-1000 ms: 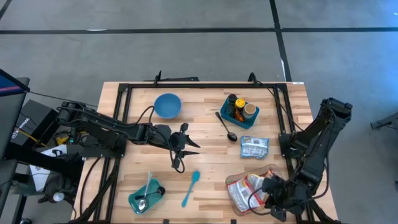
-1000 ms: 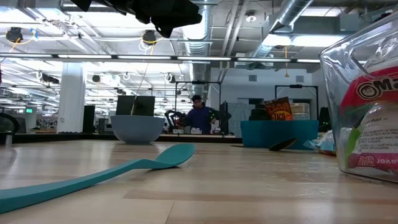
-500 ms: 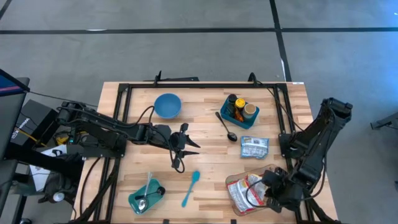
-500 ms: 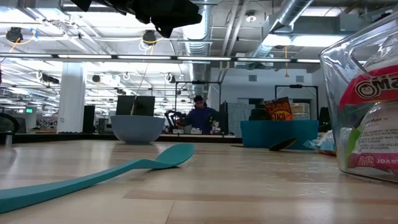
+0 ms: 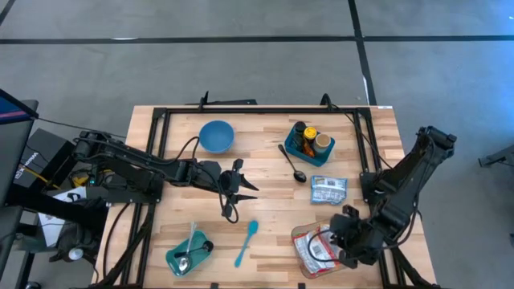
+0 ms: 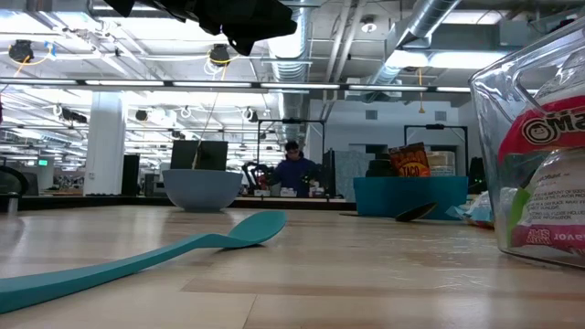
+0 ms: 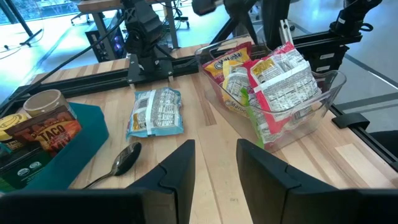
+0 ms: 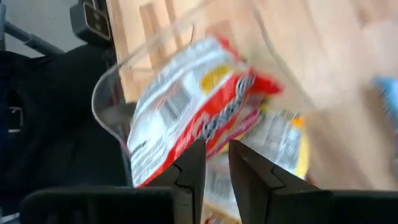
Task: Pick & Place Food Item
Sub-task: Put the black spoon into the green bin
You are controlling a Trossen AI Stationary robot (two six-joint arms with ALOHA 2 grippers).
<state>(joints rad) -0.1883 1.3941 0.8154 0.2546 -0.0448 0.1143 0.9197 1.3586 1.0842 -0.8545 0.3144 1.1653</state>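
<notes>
Right gripper [image 5: 344, 241] poised over clear tub [image 5: 303, 261] of snack packets [image 8: 186, 124] at table's near right corner; fingers narrowly parted, holding nothing visible. Left gripper [image 5: 238, 189] idle mid-table, slightly parted, empty. Loose packet [image 7: 155, 111] beside black spoon [image 7: 121, 160], plain from left wrist. Low view cuts off tub, shows only left gripper.

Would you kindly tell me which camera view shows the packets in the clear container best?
The left wrist view: the clear container and its upright packets show whole and sharp. The high view shows them small, partly under the right end effector. The low view catches only one corner; the right wrist view is blurred.
</notes>
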